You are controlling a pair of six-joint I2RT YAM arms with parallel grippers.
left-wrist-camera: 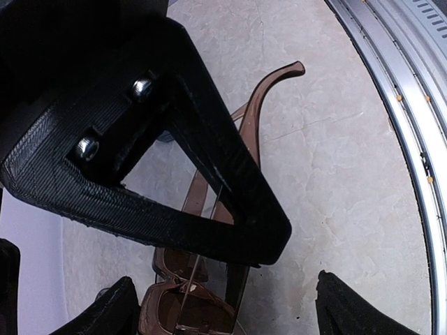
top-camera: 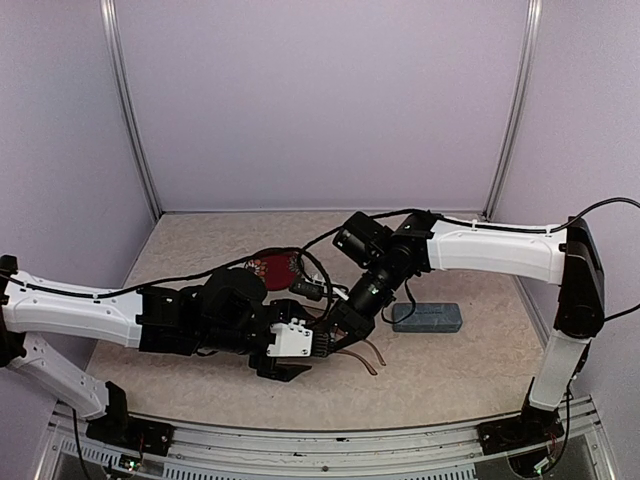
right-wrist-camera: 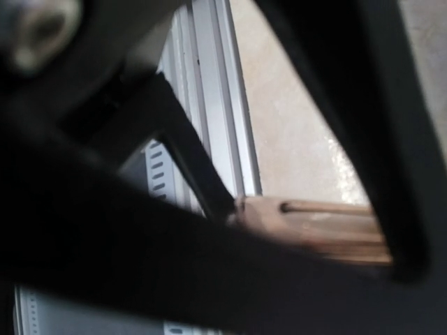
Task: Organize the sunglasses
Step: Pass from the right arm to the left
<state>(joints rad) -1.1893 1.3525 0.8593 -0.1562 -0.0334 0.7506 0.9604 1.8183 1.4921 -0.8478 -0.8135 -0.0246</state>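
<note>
The reddish-brown sunglasses (top-camera: 368, 357) are held up by my right gripper above the table's middle front, their long arms pointing right. In the left wrist view their frame (left-wrist-camera: 188, 307) sits between my left gripper's (left-wrist-camera: 227, 310) wide-open fingertips, close to the left one. My left gripper (top-camera: 318, 345) and right gripper (top-camera: 338, 325) meet over the pair. A finger of the right gripper (left-wrist-camera: 230, 188) crosses the arms. The blurred right wrist view shows a brown arm (right-wrist-camera: 328, 227) right at the jaws, which look shut on it. The black-framed pair is hidden.
A grey-blue case (top-camera: 427, 317) lies just right of the grippers. A dark oval thing with a red patterned face (top-camera: 275, 268) lies behind the left arm. The metal front rail (left-wrist-camera: 419, 139) runs close by on the near side.
</note>
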